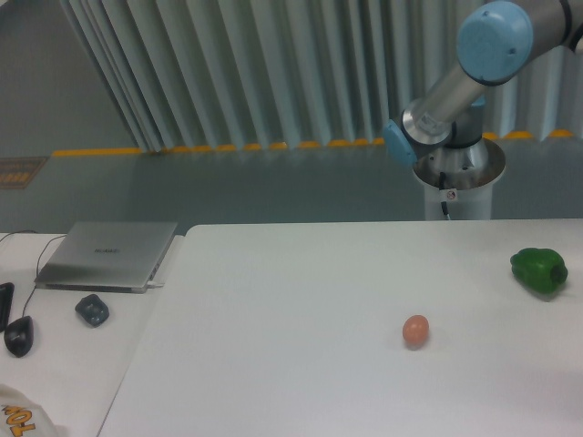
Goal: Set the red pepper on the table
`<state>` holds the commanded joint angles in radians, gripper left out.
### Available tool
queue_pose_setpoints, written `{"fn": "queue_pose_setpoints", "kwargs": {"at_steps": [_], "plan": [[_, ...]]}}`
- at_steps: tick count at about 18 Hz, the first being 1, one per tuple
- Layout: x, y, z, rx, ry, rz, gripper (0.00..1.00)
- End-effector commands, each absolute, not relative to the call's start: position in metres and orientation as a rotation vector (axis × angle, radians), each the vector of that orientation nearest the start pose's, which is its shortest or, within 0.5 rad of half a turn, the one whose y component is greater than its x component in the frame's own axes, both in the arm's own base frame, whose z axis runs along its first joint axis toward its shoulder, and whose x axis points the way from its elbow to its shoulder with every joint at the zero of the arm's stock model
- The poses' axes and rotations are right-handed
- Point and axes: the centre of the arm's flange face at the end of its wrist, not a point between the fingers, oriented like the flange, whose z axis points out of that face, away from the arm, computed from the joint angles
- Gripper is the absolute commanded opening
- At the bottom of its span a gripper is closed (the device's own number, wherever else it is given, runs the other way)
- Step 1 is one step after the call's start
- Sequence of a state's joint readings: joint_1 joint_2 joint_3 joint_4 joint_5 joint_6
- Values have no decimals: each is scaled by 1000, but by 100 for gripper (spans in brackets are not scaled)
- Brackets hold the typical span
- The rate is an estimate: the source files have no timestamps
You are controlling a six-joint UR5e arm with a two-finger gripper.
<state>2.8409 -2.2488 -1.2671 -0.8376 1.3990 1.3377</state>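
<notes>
Seen from the single fixed camera: a large white table [301,364] filling the lower right of the frame, its far edge running across the middle and its left edge slanting down toward the near left corner. Near the right edge, toward the far side, a green bell pepper [538,270], resting on the surface. Nearer the middle, closer to the front and well apart from the green pepper, a small orange-brown egg [415,330], alone on bare tabletop. No red pepper anywhere in view, so its place cannot be told. Beyond the far edge, toward the far right corner, the robot arm [460,77] rising from a round silver base [458,173], with blue caps at its joints, slanting up and out past the top right of the frame. Gripper out of frame entirely, so neither its opening nor any load can be told. Just beside the table's left edge, an adjoining white desk [64,364]: near its far edge a closed grey laptop [107,255]; in front of that, toward the middle, a small dark lumpy object [91,309]; at the left edge a dark computer mouse [19,335] with a cable leading off; at the near left corner a white item with orange lettering [23,421], cut off by the frame. Behind everything, a pale ribbed curtain [237,73] hanging above a yellow floor stripe [219,147].
</notes>
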Motion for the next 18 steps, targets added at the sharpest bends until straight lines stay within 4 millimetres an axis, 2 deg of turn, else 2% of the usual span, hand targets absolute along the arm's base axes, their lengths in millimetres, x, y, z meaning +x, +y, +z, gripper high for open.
{"fn": "queue_pose_setpoints", "kwargs": {"at_steps": [4,9,13,18], "plan": [[-681,377,292,-2843,148,439,0],[-674,406,290,-2826,113,446,0],[-671,418,294,-2815,84,451,0],[-656,446,292,-2804,90,440,0]]}}
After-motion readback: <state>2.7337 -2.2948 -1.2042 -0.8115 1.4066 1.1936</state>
